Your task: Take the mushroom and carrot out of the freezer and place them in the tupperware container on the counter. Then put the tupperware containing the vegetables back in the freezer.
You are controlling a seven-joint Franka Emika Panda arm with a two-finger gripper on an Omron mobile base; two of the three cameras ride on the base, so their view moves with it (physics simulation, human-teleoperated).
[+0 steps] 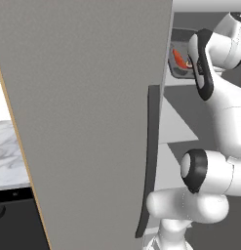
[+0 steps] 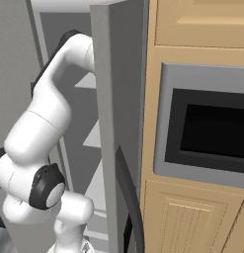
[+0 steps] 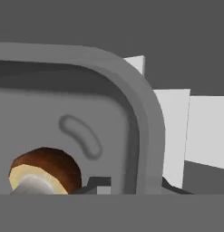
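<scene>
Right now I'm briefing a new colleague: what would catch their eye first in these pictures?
The open freezer door, a big flat grey slab, takes up most of the left base view. Past its edge, the white arm reaches toward a grey tupperware container with the orange carrot in it. In the hand view, a brown-capped mushroom lies inside that tub.

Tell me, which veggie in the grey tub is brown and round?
The mushroom, with its brown cap and pale stem, lying inside the dark grey rectangular tupperware container. The slim orange-red carrot is long, not round.
</scene>
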